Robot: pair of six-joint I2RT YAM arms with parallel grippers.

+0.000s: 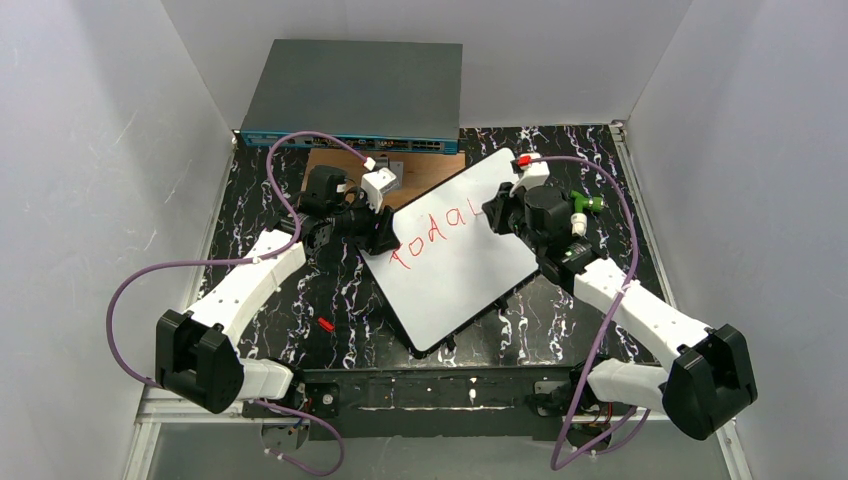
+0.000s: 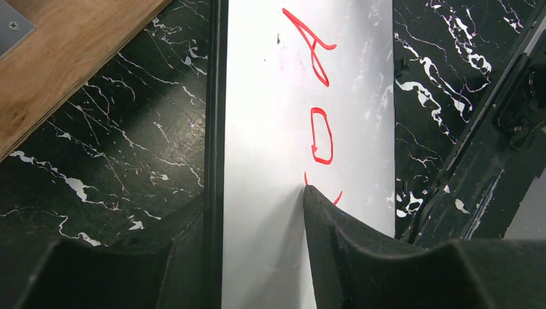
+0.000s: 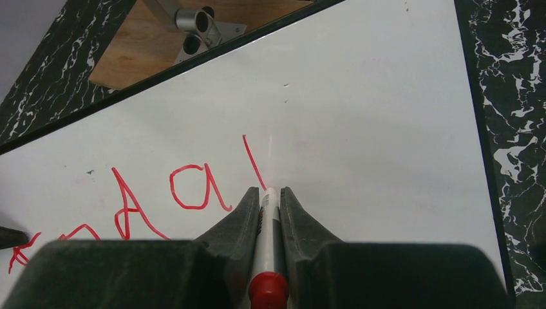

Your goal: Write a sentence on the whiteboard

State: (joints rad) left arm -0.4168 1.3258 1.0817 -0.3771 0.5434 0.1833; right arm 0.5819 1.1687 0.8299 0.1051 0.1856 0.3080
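The whiteboard (image 1: 455,275) lies slanted across the black marble table, with red letters (image 1: 432,238) written along its upper part. My left gripper (image 1: 383,232) is shut on the whiteboard's left edge. In the left wrist view, one finger (image 2: 360,257) lies on the white face (image 2: 270,116) and the other sits beyond the black rim. My right gripper (image 3: 269,190) is shut on a white marker (image 3: 265,238) with a red end. The marker's tip is hidden between my fingers, at the foot of the last red stroke (image 3: 254,161) on the whiteboard (image 3: 373,109).
A grey network switch box (image 1: 355,95) stands at the back. A brown wooden plate (image 1: 432,172) with a metal fitting (image 3: 193,26) lies just behind the board. A small red piece (image 1: 325,324) sits on the table near the left arm. White walls enclose three sides.
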